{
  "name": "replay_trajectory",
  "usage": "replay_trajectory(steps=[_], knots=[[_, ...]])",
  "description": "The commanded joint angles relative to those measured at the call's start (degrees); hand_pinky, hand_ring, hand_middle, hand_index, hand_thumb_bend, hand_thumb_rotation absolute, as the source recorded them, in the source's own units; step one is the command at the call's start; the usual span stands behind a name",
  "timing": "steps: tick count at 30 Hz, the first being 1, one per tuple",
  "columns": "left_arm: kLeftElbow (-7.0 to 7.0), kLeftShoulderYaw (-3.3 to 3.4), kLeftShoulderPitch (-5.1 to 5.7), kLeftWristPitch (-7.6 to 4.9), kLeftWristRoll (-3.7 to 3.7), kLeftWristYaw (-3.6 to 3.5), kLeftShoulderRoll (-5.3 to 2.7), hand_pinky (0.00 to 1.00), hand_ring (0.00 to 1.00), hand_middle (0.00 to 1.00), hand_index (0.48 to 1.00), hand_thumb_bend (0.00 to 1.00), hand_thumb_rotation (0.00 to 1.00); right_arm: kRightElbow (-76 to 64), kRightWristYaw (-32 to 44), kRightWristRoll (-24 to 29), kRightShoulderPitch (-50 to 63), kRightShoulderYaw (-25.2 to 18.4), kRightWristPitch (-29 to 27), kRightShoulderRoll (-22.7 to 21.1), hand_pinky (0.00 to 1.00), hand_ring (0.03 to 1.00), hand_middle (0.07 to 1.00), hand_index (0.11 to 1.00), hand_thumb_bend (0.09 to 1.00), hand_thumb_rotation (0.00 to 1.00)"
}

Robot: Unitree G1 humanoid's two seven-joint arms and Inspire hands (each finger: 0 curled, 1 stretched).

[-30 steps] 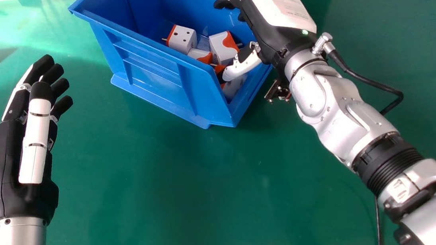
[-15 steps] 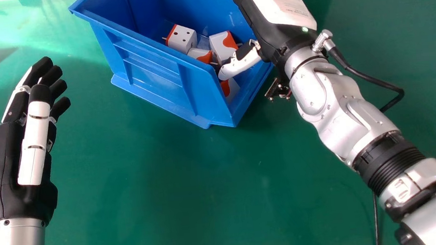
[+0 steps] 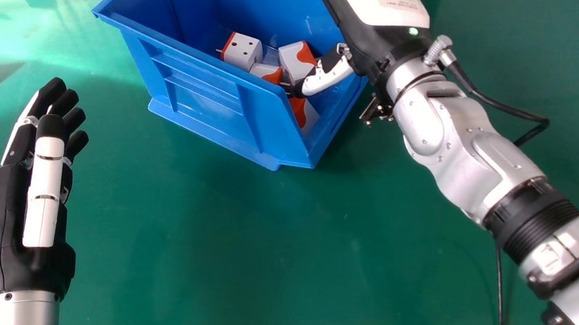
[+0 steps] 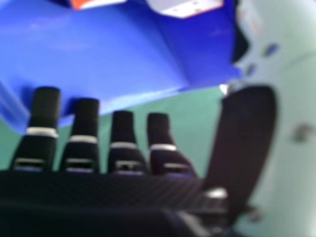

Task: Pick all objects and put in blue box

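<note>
While the left robot hand (image 3: 5, 221) sits over at the left, fingers pretty straight and nothing in it, its forearm gets cut off near the bottom edge. Next over, the blue box (image 3: 198, 94) on the smooth green table (image 3: 213, 255) loses its far rim to the view's edge. It's glossy, ribbed plastic, with chunky white-and-orange plug adapters (image 3: 241, 51) inside, some partly hidden by the near wall or each other. At the right, the right robot hand (image 3: 378, 37) is over the box, spread wide, holding nothing; can't tell if its thumb touches an adapter. Fingertips are mostly cut off at the far side.
</note>
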Motion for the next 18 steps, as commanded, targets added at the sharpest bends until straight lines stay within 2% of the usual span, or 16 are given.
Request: replay_trajectory(steps=[1, 3, 6, 8, 10, 11, 15, 17, 18], knots=[[-0.02, 0.5, -0.33, -1.95, -0.19, -0.43, 0.64, 0.91, 0.9, 0.89, 0.87, 0.57, 0.77, -4.4, -1.5, -1.4, 0.5, -0.5, -0.9, -1.8, 0.58, 0.774, 0.814, 0.782, 0.645, 0.0], [0.18, 0.49, -0.4, -2.06, -0.25, -0.57, 0.69, 0.9, 0.9, 0.89, 0.871, 0.57, 0.77, -7.6, -2.1, -1.7, 2.0, -0.9, -1.4, -2.9, 0.57, 0.771, 0.812, 0.779, 0.631, 0.0], [0.64, 0.45, -0.67, -2.11, -0.53, -0.74, 0.53, 0.9, 0.9, 0.9, 0.874, 0.56, 0.77, -13.4, -3.0, -2.5, 5.2, -1.9, -2.4, -4.8, 0.5, 0.758, 0.799, 0.761, 0.533, 0.0], [0.96, 0.36, -0.9, -2.2, -0.56, -0.86, 0.37, 0.9, 0.9, 0.9, 0.874, 0.56, 0.77, -17.6, -2.7, -2.4, 7.5, -2.8, -3.0, -6.0, 0.49, 0.756, 0.795, 0.755, 0.512, 0.0], [1.36, 0.24, -1.12, -2.27, -0.98, -1.31, 0.29, 0.9, 0.89, 0.9, 0.876, 0.56, 0.77, -21.5, -2.7, -2.3, 10.1, -3.8, -3.8, -7.2, 0.48, 0.755, 0.791, 0.747, 0.494, 0.0], [1.45, 0.16, -1.2, -2.26, -1.07, -1.33, 0.17, 0.9, 0.9, 0.9, 0.883, 0.56, 0.77, -23.4, -2.7, -2.4, 11.4, -4.3, -4.3, -7.8, 0.47, 0.751, 0.784, 0.739, 0.479, 0.0], [1.55, -0.28, -1.19, -2.39, -1.04, -0.99, -0.45, 0.91, 0.9, 0.91, 0.895, 0.56, 0.76, -33.9, -1.8, -4.2, 18.5, -6.8, -3.5, -10.6, 0.46, 0.744, 0.776, 0.726, 0.457, 0.0], [0.9, -0.63, -0.85, -1.88, -0.93, -0.54, -0.82, 0.9, 0.91, 0.91, 0.906, 0.57, 0.75, -38.7, -1.9, -3.3, 22.9, -9.0, -3.4, -10.7, 0.45, 0.737, 0.769, 0.719, 0.442, 0.0], [0.69, -0.83, -0.7, -1.89, -0.65, -0.38, -0.89, 0.9, 0.91, 0.91, 0.908, 0.57, 0.75, -40.9, -2.2, -2.7, 25.2, -10.2, -3.7, -10.5, 0.45, 0.735, 0.766, 0.716, 0.436, 0.0]])
